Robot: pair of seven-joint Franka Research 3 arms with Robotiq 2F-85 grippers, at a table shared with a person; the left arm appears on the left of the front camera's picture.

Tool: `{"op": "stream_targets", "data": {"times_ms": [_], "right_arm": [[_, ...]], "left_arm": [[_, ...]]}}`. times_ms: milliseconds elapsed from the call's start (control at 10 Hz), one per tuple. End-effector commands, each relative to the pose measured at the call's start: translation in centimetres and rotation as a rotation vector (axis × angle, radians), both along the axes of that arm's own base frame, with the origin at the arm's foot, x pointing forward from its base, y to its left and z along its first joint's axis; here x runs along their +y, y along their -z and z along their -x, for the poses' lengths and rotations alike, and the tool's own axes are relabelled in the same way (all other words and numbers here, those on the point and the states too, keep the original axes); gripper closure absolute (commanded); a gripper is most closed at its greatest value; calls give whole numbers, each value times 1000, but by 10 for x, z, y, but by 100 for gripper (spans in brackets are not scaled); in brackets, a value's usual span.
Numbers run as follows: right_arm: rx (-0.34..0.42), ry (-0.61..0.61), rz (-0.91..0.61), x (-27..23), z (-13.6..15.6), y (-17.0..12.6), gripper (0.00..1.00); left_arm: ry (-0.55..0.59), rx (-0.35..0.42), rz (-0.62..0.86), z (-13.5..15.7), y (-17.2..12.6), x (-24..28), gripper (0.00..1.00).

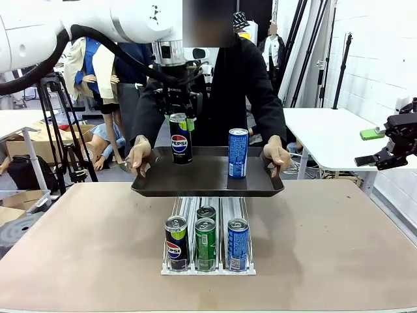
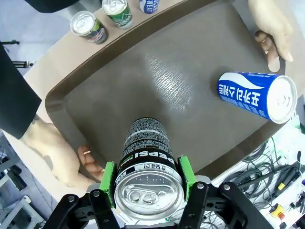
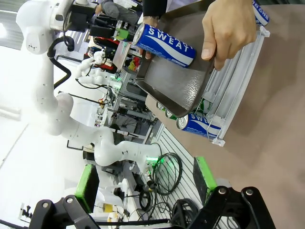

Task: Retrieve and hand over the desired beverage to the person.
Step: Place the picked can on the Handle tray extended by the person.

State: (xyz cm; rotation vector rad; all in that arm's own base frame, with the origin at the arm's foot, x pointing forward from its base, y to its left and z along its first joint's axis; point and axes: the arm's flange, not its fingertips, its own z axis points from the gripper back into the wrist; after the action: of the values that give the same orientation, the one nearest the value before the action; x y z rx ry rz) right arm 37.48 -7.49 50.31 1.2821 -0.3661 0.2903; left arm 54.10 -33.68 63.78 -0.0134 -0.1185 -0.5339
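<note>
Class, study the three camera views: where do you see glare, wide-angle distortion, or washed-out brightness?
Left wrist view: a bright sheen of glare on the tray floor, and the Pepsi can in the left gripper bulges from wide-angle stretch. Right wrist view: the background at left is overexposed white; the scene is rolled sideways. Front view: evenly lit, sharp.

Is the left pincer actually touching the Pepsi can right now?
Touching. The left wrist view shows the left pincer with its green pads pressed against both sides of the Pepsi can, above the tray.
</note>
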Motion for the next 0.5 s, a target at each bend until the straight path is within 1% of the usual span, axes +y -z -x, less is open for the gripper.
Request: {"op": "stream_targets", "data": {"times_ms": [0, 200, 400], "right_arm": [[-2, -6, -5, 1, 4, 2, 0], [-2, -6, -5, 1, 4, 2, 0], [-2, -6, -5, 1, 4, 2, 0]], "left_arm": [[17, -16, 38, 3, 7, 8, 100], [13, 4, 31, 0, 21, 8, 100], [15, 15, 25, -1, 27, 8, 100]]}}
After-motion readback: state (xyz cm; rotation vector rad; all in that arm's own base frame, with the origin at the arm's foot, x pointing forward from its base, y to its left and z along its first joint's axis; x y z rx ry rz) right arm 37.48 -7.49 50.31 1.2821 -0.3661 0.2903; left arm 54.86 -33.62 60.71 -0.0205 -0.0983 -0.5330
